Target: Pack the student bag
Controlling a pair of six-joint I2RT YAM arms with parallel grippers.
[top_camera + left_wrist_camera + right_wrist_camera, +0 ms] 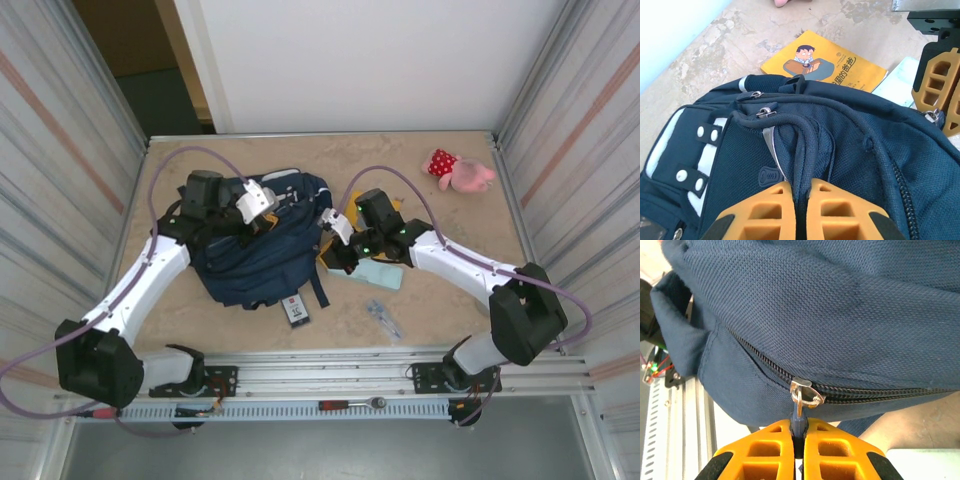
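Right wrist view – right gripper [798, 434] pinches shut on just the thin zipper pull [799, 412] of the bag [830, 305], lying centre-left on the table [340, 150], left gripper [800, 200] clamped on its top handle [807, 135] – a skewed tug likely slips the pull or drags the bag.

A mottled beige tabletop [450, 320] spreads beneath the left gripper [266, 222] and right gripper [327, 250]; a white wall [380, 60] rises beyond them, ribbed metal panels [60, 120] at either side.

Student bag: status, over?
Left claw shut on top handle of student bag. Right claw shut on zipper pull. Yellow book beside bag, unpacked.
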